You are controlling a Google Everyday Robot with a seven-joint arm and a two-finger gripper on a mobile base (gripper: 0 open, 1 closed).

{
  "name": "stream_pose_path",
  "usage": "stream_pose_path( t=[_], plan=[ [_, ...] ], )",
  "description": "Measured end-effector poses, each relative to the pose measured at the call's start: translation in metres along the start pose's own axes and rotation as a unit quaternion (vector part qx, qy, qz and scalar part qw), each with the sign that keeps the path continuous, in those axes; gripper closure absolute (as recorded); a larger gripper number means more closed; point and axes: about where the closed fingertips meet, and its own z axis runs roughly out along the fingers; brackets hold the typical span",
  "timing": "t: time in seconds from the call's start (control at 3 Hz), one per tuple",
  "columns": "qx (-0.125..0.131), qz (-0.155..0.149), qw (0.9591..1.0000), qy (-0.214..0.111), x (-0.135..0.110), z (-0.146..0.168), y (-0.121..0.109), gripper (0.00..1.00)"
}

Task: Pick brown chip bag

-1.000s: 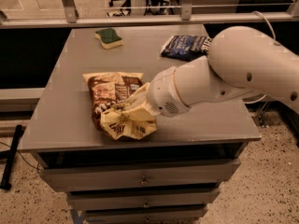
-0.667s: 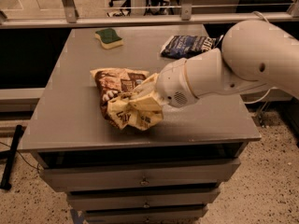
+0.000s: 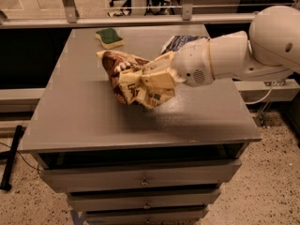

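Note:
The brown chip bag (image 3: 123, 71) is crumpled, dark brown with cream-yellow ends, and hangs tilted a little above the grey table (image 3: 79, 121), casting a shadow below it. My gripper (image 3: 157, 78) comes in from the right on the white arm and is shut on the bag's right end, holding it off the surface.
A dark blue bag (image 3: 180, 42) lies at the back of the table, partly hidden behind my arm. A green and yellow sponge (image 3: 109, 37) sits at the back left. Drawers (image 3: 140, 179) are under the table. A railing runs behind the table.
My gripper has moved up and to the right with the brown chip bag in it; the bag has come off the table surface.

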Motion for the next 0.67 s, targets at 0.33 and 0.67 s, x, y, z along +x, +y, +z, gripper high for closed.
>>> stream_pose_path(
  t=[0.33, 0.67],
  plan=[
    [-0.003, -0.002, 0.9997, -0.025, -0.0237, -0.0204, -0.0125, 1.00],
    [-0.002, -0.007, 0.9996, -0.028, -0.0304, -0.0237, -0.0138, 1.00]
  ],
)
